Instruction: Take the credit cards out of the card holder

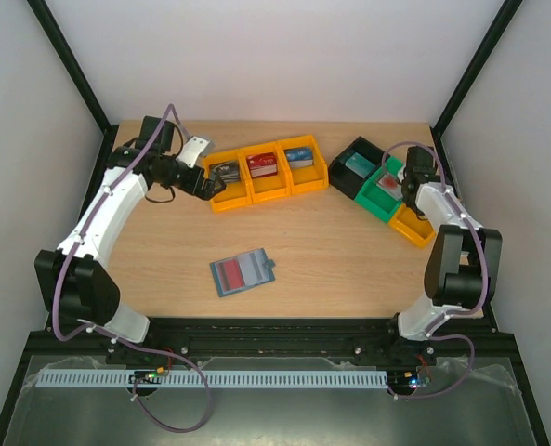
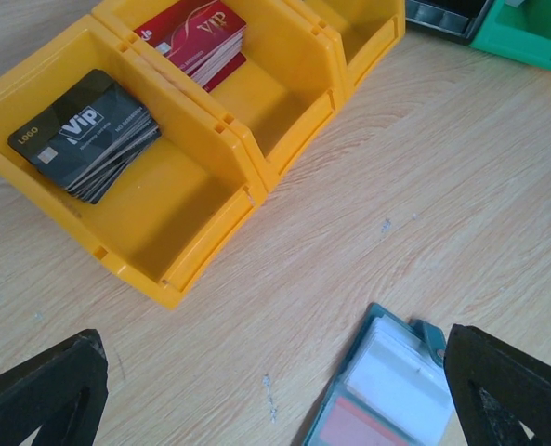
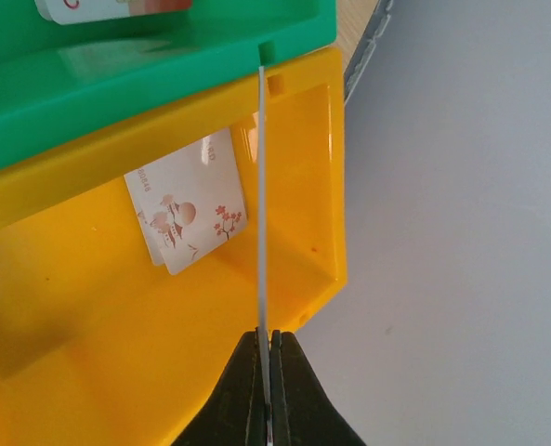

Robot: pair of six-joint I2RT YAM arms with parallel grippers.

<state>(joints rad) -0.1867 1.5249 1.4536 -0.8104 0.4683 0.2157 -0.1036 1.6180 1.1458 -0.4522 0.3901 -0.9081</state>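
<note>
Over the yellow bin [image 3: 335,186] at the counter's [image 1: 163,251] 2 o'clock corner, the right pincer [image 3: 268,339] is clamped tight on a thin pale card [image 3: 261,204]. The card is seen edge-on and stands above the bin's hollow. A flowered card [image 3: 187,209] already lies in that bin, and a green bin [image 3: 117,102] adjoins it at 12 o'clock in the wrist view.

This looks like the drop-off step. The next move calls for the jaws to part so that the card falls flat inside the bin walls, and then a trip back for another.

The left pincer [image 2: 275,339] has its jaws spread wide and holds nothing. It hovers beside the row of yellow bins [image 2: 284,139] at the counter's 10 o'clock.

The card holder [image 1: 242,272] lies open near the counter's middle, at 6 o'clock from that row and well apart from both pincers.

Only the right wrist view shows the grip and the flowered card; from above, the arm hides both. The left wrist view, like the top view, shows the black stack [image 2: 89,135] and red stack [image 2: 196,37] in the bins. It also shows a white and a reddish card in the holder's sleeves, so more seem left to pull. The top view alone places everything on the counter.
</note>
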